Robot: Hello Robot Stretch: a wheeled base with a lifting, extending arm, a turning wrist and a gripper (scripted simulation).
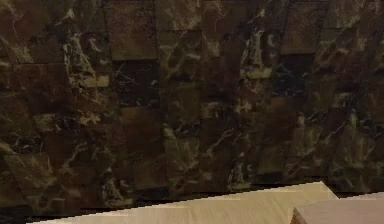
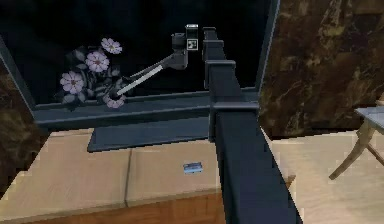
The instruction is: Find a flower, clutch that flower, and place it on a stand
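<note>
My hand [image 2: 116, 97] is at the flower [image 2: 92, 72] before the dark screen [image 2: 40, 40]; I cannot tell whether it holds anything, and a careless swing might strike that screen.

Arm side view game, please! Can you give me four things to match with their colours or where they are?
Things:
1. flowers
2. television
3. wooden stand
4. small flat thing

Matches:
A. black, with a wide screen
B. light brown, under the television
C. pale purple, in front of the screen's left part
D. grey, lying on the stand's top

Pairs: 1-C, 2-A, 3-B, 4-D
</note>
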